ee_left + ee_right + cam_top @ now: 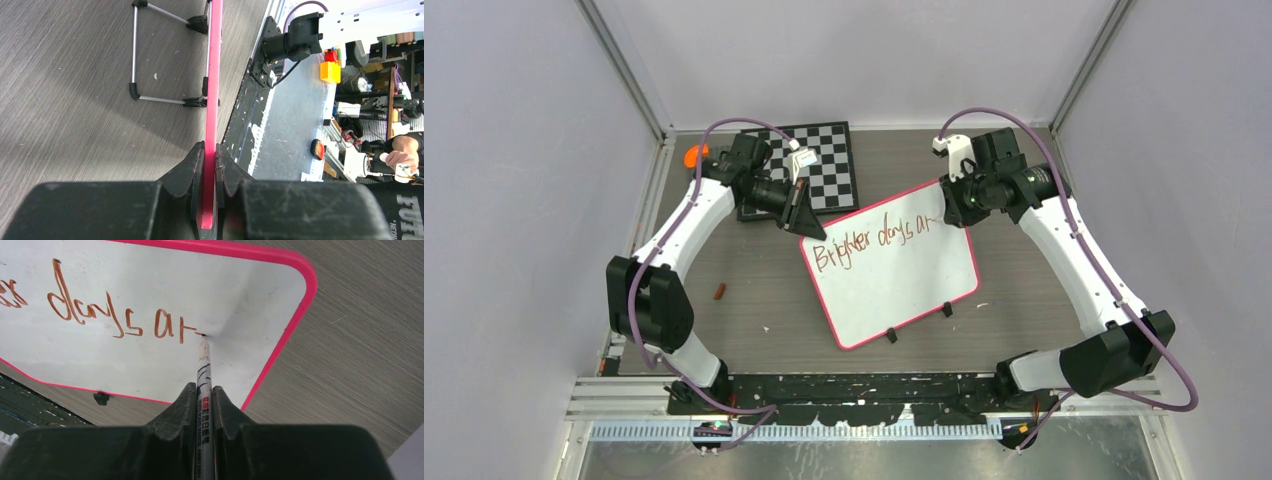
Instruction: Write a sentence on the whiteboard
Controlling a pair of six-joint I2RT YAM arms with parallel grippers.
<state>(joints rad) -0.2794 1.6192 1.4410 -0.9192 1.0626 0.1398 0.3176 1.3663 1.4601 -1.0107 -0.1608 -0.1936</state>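
white arm links (pixel 686 215) with black joints (pixel 649 305), purple cables (pixel 984 110) and scuffed black hands (pixel 210 148).

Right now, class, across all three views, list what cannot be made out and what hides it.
Left wrist view: the whiteboard is edge-on in the left gripper, so its writing face is hidden.
Right wrist view: the sentence is cut off by the left edge.
Top view: the marker cannot be made out under the right gripper; the brown scrap is too small to name.
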